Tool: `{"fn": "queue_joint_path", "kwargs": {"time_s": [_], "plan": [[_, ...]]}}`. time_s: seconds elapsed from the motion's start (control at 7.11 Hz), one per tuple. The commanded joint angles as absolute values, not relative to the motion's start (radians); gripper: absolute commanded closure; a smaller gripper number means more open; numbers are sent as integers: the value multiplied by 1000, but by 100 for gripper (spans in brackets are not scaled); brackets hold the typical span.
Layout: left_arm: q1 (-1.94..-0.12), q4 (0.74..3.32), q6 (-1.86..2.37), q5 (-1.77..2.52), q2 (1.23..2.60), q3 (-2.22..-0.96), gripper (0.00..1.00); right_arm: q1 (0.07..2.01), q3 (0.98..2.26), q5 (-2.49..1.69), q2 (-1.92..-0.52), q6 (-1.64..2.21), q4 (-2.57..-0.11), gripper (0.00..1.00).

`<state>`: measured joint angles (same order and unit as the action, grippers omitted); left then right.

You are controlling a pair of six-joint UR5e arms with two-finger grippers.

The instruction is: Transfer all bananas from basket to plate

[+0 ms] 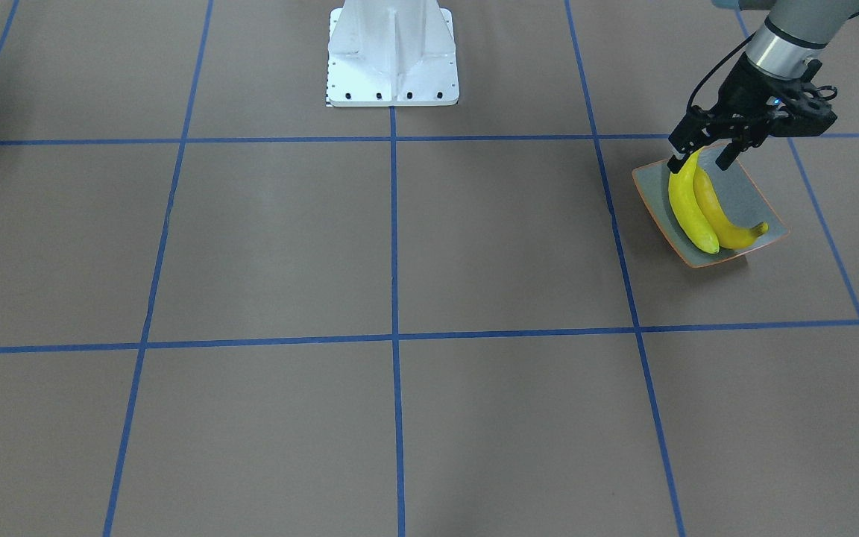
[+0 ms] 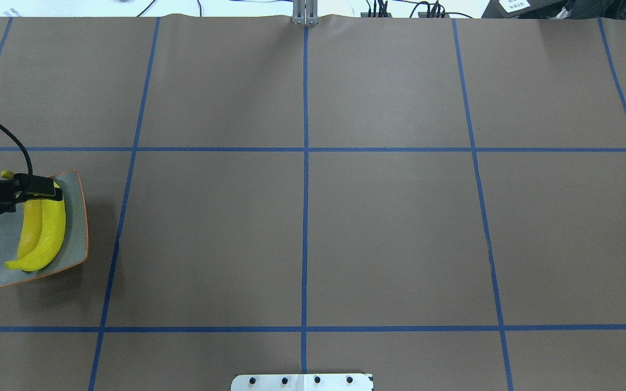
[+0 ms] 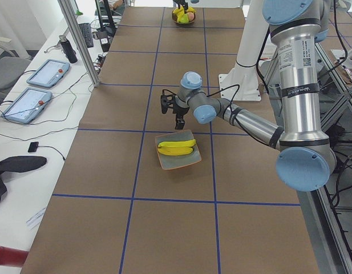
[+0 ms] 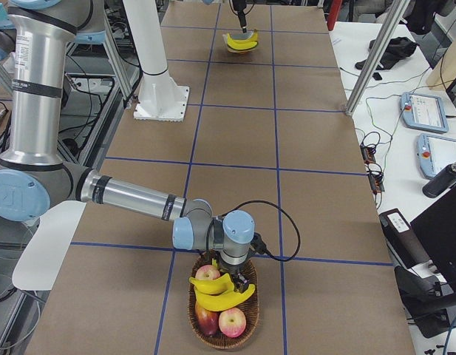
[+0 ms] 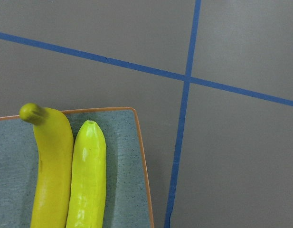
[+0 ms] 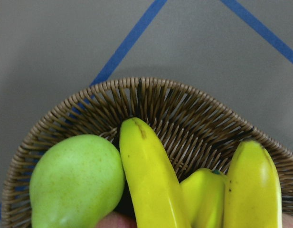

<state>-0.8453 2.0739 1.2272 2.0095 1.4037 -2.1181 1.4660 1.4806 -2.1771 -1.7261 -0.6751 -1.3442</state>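
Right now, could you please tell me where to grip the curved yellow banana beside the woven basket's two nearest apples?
I'd take the curved yellow banana at its middle, bringing the right pincer straight down, jaws across its width: it lies crosswise atop other fruit in the woven basket, ends near the rim.

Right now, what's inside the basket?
Inside the basket, three bananas show, along with reddish apples and a green pear. The right arm hangs over it, so anything under the wrist or beneath the top fruit is covered.
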Motion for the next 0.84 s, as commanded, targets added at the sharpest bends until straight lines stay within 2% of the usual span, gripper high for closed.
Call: {"fn": "queue_joint_path", "kwargs": {"time_s": [0.0,0.42,0.7], "plan": [[-845,2074,1227,2010,1404,-2117,0,1454,1554,-2148,-1717,-706,-1451,20],[-844,2074,1229,2010,1405,-2118,0,1515,1559,-2131,-1720,-714,-1552,20],[-844,2075,1229,2010,1405,-2120,0,1523,1580,-2154,-1744,-509,-1583,19]]}}
